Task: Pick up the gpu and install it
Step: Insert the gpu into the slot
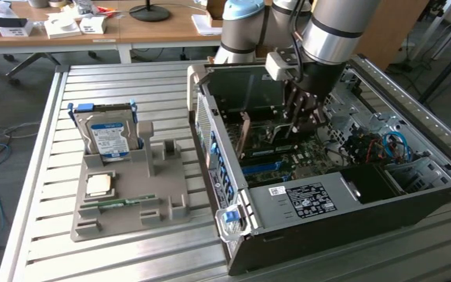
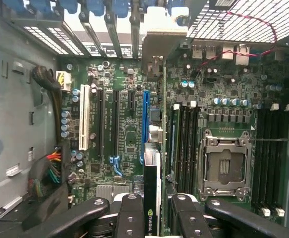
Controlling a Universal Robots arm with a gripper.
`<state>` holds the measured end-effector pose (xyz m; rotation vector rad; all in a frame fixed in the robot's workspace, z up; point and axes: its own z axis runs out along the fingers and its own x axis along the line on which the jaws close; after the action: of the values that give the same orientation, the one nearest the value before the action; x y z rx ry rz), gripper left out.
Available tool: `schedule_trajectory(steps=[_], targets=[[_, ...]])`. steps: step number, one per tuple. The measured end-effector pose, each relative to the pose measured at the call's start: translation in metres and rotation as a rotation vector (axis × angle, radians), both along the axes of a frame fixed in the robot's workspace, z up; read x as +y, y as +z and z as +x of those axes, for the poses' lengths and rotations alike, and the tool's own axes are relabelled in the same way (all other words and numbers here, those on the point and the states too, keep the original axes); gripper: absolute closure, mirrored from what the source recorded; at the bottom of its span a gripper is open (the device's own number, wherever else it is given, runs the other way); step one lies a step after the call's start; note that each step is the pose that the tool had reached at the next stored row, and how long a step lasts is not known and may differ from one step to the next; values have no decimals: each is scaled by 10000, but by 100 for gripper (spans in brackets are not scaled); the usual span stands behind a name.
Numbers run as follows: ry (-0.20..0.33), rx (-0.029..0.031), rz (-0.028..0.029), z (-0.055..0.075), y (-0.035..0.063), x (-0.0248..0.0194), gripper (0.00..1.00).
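Note:
The gpu is a slim black card seen edge-on in the wrist view, with a green logo on it. My gripper is shut on it, one black finger on each side. The card hangs over the motherboard, roughly in line with the long blue slot, and its metal bracket sits near the case's rear slot openings. In the exterior view my gripper reaches down into the open computer case, and the card's tan-brown face stands upright near the case's rear wall.
On the slatted table at the exterior view's left, a grey fixture holds a silver hard drive with a blue label, a square chip and a green memory stick. Inside the case are a CPU socket, black memory slots and cable bundles.

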<state>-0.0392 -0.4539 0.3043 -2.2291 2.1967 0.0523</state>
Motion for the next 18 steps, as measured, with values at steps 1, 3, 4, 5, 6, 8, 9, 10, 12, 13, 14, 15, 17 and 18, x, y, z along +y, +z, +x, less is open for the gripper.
schedule_trajectory(steps=[1, 3, 4, 5, 6, 8, 9, 10, 12, 13, 14, 15, 17, 18], targets=[[-1, -4, 5, -1, -14, 0, 74], [-3, -10, 7, -2, -41, 0, 74], [-4, -10, 7, -3, -50, 0, 74], [-5, -10, 7, -4, -57, 0, 74], [-6, -11, 7, -5, -61, 0, 74], [-6, -10, 4, -5, -64, 0, 74], [-6, -11, 5, -5, -66, -1, 74], [-7, -11, 8, -6, -68, -2, 74], [-9, -12, 9, -6, -70, -7, 74], [-8, -11, 9, -6, -74, -8, 74], [-7, -11, 6, -6, -79, -10, 74], [-7, -11, 7, -7, -87, -11, 74], [-7, -10, 5, -8, -96, -14, 74], [-9, -11, 6, -10, -102, -16, 74]])
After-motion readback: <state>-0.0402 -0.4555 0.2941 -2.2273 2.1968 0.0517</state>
